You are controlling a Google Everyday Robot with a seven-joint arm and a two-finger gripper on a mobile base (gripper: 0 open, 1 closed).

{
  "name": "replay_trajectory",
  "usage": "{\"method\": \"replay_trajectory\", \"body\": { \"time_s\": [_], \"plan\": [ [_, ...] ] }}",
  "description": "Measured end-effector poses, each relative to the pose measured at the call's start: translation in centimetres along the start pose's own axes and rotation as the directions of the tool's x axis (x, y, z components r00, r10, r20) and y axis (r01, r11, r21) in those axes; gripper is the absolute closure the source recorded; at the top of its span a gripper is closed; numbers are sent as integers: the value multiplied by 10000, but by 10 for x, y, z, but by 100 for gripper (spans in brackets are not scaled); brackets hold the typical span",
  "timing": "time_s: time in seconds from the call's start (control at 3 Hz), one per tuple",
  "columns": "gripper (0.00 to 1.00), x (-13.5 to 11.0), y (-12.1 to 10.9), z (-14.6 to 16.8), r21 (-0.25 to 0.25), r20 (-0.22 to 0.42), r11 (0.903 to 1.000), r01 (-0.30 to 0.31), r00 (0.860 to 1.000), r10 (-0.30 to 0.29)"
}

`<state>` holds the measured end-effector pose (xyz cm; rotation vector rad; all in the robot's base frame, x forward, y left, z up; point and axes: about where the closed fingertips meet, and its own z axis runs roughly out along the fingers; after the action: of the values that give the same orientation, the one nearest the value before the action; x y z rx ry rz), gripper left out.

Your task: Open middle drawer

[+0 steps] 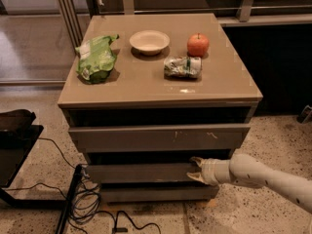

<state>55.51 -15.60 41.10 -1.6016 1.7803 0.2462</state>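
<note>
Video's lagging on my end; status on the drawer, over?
Gripper at middle drawer front, right end. Drawer interior not showing. Floor cables lower left, below drawer level.

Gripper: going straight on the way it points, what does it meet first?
The middle drawer: the gripper points into the right end of its front and seems to touch it, though depth is unclear.
</note>
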Motion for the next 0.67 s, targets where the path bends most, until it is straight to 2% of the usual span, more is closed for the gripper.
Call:
{"method": "replay_trajectory", "body": {
  "time_s": [0.33, 0.67],
  "plan": [
    [88, 0, 0, 0, -1, 0, 10000, 0, 10000, 0],
    [100, -4, -2, -5, -1, 1, 10000, 0, 10000, 0]
  ]
}}
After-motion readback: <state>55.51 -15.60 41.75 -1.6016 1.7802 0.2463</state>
